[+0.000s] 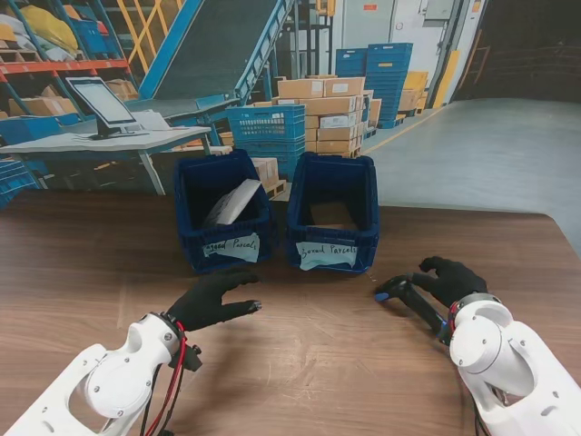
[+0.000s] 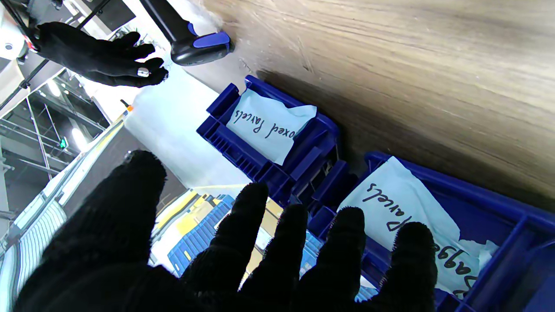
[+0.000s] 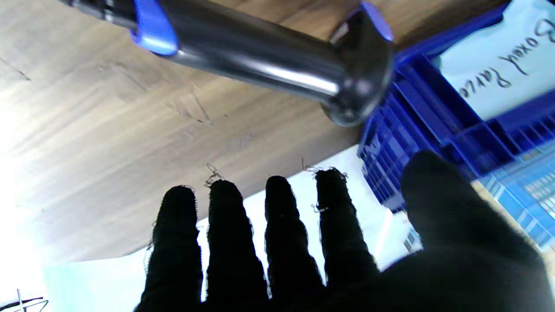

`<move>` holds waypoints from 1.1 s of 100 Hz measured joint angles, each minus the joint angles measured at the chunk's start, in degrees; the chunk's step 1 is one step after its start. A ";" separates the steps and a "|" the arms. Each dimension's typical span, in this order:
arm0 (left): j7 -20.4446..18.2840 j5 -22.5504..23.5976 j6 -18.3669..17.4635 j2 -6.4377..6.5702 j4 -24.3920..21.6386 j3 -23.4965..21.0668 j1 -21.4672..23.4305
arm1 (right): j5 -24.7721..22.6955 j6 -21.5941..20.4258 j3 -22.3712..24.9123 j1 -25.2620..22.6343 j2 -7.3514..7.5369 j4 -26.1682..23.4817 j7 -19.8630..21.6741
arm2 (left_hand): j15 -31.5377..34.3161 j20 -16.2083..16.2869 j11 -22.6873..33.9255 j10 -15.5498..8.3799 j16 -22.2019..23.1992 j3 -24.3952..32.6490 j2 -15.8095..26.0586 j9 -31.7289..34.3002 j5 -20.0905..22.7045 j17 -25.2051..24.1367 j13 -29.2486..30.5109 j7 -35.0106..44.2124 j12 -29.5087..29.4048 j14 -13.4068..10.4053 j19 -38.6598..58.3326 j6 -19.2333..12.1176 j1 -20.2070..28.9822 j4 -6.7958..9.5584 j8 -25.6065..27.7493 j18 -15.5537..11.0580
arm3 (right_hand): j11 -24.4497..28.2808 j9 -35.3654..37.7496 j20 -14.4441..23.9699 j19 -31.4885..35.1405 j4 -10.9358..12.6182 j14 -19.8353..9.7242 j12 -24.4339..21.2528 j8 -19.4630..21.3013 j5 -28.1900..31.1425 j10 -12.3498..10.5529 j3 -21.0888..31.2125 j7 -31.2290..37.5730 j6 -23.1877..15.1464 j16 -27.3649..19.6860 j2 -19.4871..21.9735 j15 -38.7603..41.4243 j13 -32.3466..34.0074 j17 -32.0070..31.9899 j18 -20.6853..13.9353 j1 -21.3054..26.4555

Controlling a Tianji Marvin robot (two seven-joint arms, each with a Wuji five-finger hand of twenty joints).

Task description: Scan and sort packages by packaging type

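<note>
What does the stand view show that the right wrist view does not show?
Only the stand view shows the left hand, the bagged parcels bin with a white package inside, and the warehouse behind. Only the right wrist view shows the scanner close up, with its shiny dark body. Both show the right hand, open, the scanner on the table, and the boxed parcels bin.

The stand camera looks forward and down over the table; both close wrist cameras share the boxed-parcels bin (image 1: pixel 332 211) with it.
</note>
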 measured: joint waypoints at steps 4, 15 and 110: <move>0.33 -0.11 0.04 -0.08 0.00 -0.03 0.10 | 0.37 0.01 0.03 -0.50 -0.23 -0.82 -1.26 | 0.00 -0.02 0.00 0.00 0.00 0.00 0.00 0.00 0.00 -0.04 0.00 0.00 0.00 0.00 -0.03 0.00 0.00 0.00 0.00 0.00 | -0.54 0.00 -0.02 -0.01 0.02 -0.39 -0.14 0.00 0.00 0.00 -0.07 -0.01 -0.66 -0.54 0.00 -0.11 0.00 0.13 0.00 -0.41; 1.21 -0.49 0.05 -0.31 0.00 -0.17 0.39 | 2.31 -0.04 0.05 -2.15 -1.03 -3.10 -5.02 | 0.00 -0.18 0.00 -0.01 -0.05 -0.10 1.12 0.00 0.00 -0.63 0.00 0.00 0.00 0.00 -0.76 -0.10 0.15 0.00 0.00 -0.04 | -1.45 0.54 -0.07 -0.04 0.03 -1.02 -0.87 0.00 0.00 -0.80 -0.73 -0.04 -1.49 -0.60 0.00 -0.42 0.00 0.55 0.14 -1.26; -0.02 -3.99 4.47 -0.90 -4.95 -5.64 6.08 | 9.60 -29.92 -6.49 -14.31 -5.16 -6.96 -24.87 | -4.09 -4.92 -3.54 -1.20 -5.21 -6.49 3.02 -1.86 -2.45 -0.75 -4.93 -0.15 -2.94 -2.12 -6.36 -2.70 1.37 0.52 0.07 -2.63 | -11.58 0.64 -9.69 -7.46 0.04 -6.87 -7.83 -6.78 -4.54 -4.11 -2.57 -3.95 -4.44 -5.56 5.97 -5.75 -4.42 -1.23 -5.01 -8.46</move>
